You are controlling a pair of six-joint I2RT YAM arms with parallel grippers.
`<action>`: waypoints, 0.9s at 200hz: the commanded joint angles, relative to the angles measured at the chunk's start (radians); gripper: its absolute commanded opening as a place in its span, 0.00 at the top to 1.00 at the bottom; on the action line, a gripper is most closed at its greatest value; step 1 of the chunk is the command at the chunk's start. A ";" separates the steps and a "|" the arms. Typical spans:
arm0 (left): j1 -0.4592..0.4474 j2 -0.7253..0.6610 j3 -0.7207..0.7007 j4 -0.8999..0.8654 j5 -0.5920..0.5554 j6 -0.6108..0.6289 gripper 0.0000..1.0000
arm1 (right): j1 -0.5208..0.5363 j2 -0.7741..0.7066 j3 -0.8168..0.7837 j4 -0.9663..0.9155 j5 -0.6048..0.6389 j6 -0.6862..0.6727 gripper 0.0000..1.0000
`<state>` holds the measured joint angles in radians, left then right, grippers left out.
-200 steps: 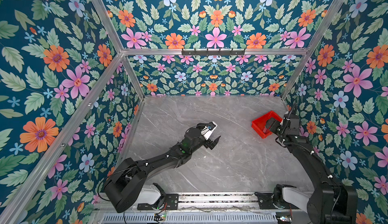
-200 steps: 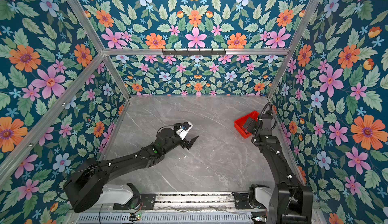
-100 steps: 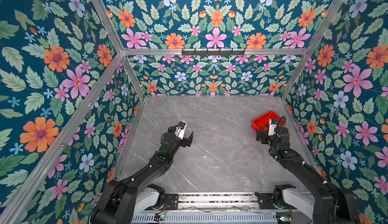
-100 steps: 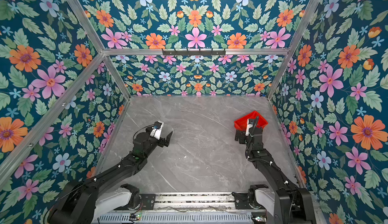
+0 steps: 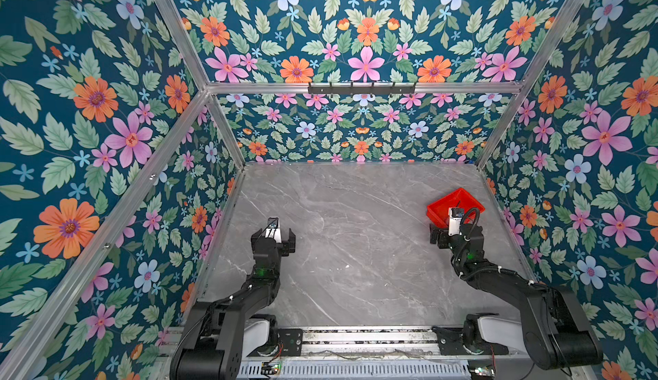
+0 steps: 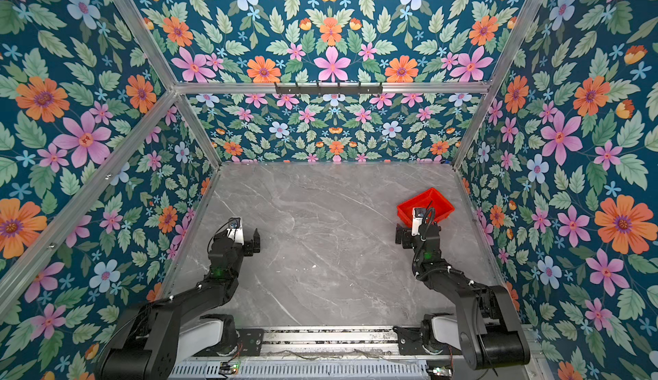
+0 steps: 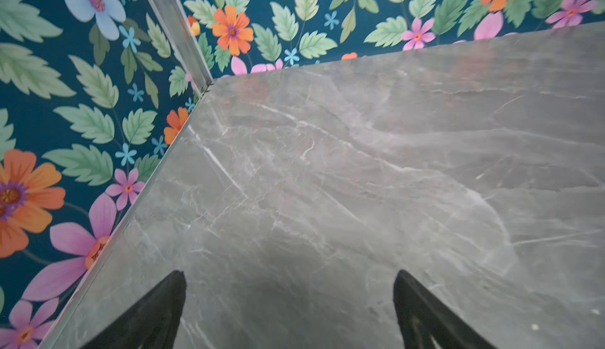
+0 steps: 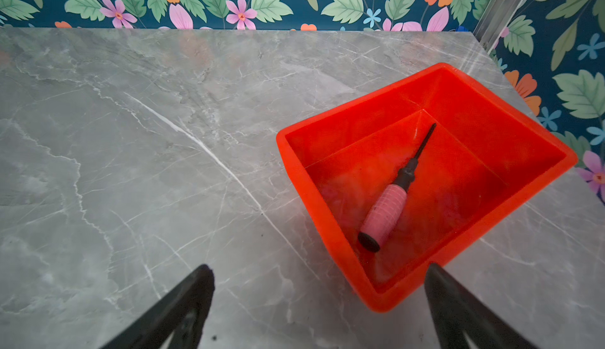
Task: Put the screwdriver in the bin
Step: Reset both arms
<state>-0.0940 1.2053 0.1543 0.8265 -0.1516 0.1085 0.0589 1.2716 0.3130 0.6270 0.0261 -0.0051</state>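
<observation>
The screwdriver (image 8: 389, 196) lies flat inside the bin (image 8: 474, 108), so the task looks done — the right tool (image 8: 319, 267), jaws apart and empty near the bin's rim, should retreat without clipping it, the left tool (image 7: 289, 272) likewise apart over the worktop (image 7: 360, 167).

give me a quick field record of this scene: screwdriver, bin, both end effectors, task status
screwdriver: lying flat on the bin floor, pink handle nearer the right end effector, dark shaft pointing away from it
bin: red, on the grey table, close to the right-hand wall
right end effector: open, holding nothing, at the bin's near edge
left end effector: open, holding nothing, over bare table by the left-hand wall
task status: screwdriver is inside the bin, looks done
</observation>
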 commanded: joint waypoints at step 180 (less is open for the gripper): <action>0.108 0.401 0.127 0.411 0.112 -0.139 0.00 | -0.111 0.166 0.004 0.235 -0.089 0.062 0.01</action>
<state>0.0128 1.6085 0.2771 1.1969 -0.0372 -0.0261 -0.0517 1.4387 0.3126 0.8326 -0.0536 0.0555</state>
